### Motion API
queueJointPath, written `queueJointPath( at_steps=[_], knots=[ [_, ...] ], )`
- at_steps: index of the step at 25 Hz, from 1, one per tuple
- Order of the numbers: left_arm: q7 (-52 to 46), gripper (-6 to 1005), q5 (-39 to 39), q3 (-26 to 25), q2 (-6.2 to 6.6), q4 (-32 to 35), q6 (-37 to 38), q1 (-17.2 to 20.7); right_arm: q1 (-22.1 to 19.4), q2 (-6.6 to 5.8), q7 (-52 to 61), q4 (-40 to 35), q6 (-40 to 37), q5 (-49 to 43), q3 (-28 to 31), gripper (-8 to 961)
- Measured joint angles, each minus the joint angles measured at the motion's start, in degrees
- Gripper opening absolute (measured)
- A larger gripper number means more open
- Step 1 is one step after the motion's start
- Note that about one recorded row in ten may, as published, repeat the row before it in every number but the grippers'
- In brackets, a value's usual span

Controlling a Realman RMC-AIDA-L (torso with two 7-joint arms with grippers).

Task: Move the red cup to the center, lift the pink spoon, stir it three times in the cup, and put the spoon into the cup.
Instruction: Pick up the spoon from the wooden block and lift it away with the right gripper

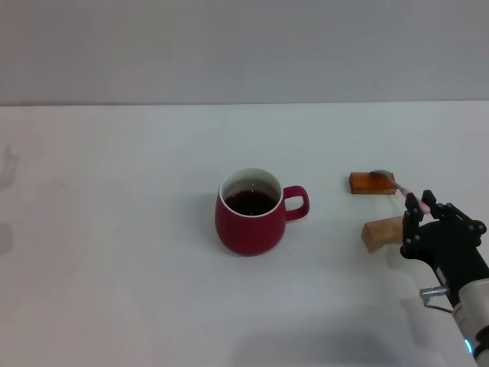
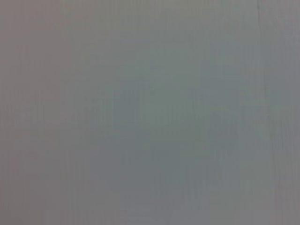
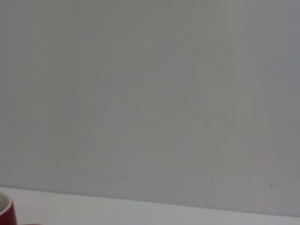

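Observation:
The red cup point(image 1: 250, 212) stands upright mid-table, dark liquid inside and its handle turned toward the right. In the right wrist view only a sliver of the red cup point(image 3: 4, 212) shows at one corner. The pink spoon point(image 1: 399, 187) lies slanted, with its metal bowl resting on a dark orange-brown block point(image 1: 367, 184). Its pink handle end sits between the fingers of my right gripper point(image 1: 419, 205). That gripper is shut on the handle, low over the table to the right of the cup. My left gripper shows in no view.
A lighter wooden block point(image 1: 381, 232) lies just in front of the spoon, partly hidden by the right gripper. The white table point(image 1: 114, 267) ends at a grey wall behind. The left wrist view is plain grey.

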Motion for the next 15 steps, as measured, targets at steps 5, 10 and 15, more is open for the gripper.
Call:
queueJointPath(
  at_steps=[5, 10, 15],
  knots=[
    [0.0, 847, -0.02, 0.0, -0.03, 0.12, 0.0, -0.11, -0.23, 0.0, -1.26, 0.91, -0.03, -0.15, 1.17, 165],
    [0.0, 847, -0.16, 0.0, -0.06, 0.1, 0.0, -0.09, -0.54, 0.0, -3.76, 2.38, -0.03, 0.04, 2.68, 164],
    [0.0, 847, -0.26, 0.0, -0.06, 0.2, 0.02, -0.2, -0.64, 0.01, -5.3, 3.47, -0.04, 0.05, 3.92, 158]
  ],
)
